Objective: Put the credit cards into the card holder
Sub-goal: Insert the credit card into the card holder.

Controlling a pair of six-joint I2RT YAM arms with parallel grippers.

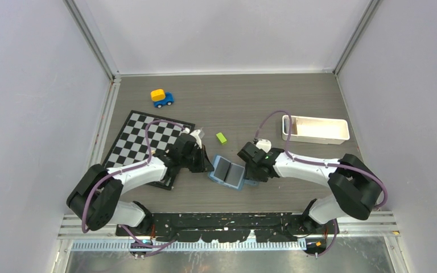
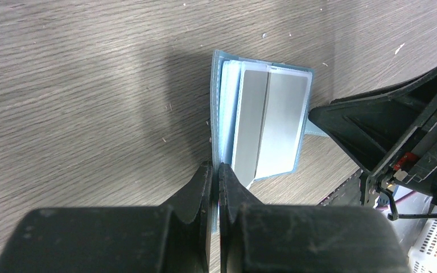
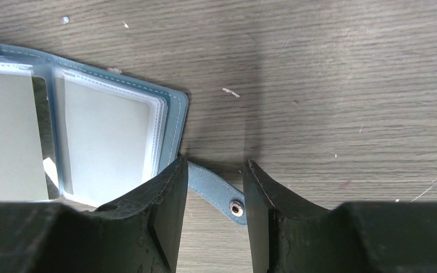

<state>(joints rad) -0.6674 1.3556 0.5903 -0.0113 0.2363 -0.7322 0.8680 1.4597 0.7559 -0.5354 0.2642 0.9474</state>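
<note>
Grey wood-look table (image 1: 296, 102) w/ pale walls on three sides. From the top view: a checkered mat (image 1: 136, 136) at left, a blue-and-yellow toy car (image 1: 162, 98) upper left, a lime block (image 1: 221, 137) near centre and a white tray (image 1: 341, 132) upper right.

The card holder (image 2: 223, 114) lies open at centre frame in the top view, between the two claws. It is flat on the table w/ the clear sleeves facing up.

Left gripper (image 2: 216, 182): fingers pressed together, clamped on the holder's teal cover edge, bottom centre of its wrist view.

Right gripper (image 3: 213, 168): fingers apart, one on each side of the snap strap (image 3: 210, 187), which lies loose between them. Nothing is held; the snap button (image 3: 236, 209) shows at bottom centre.

Progress: two grey credit cards (image 2: 270, 122) sit side by side inside the sleeves, edges tucked behind the plastic. I see no loose cards on the table from above, so I'd judge the loading is done or nearly done. I can't tell whether more cards sit in sleeves underneath, or whether each one is pushed fully home. The holder isn't folded or snapped shut, if that's wanted.

Writing: none I can read. The card faces look blank grey, w/ no logo or numbers showing. There is no brand on the holder, strap or tray, and the arms carry no legible label.
</note>
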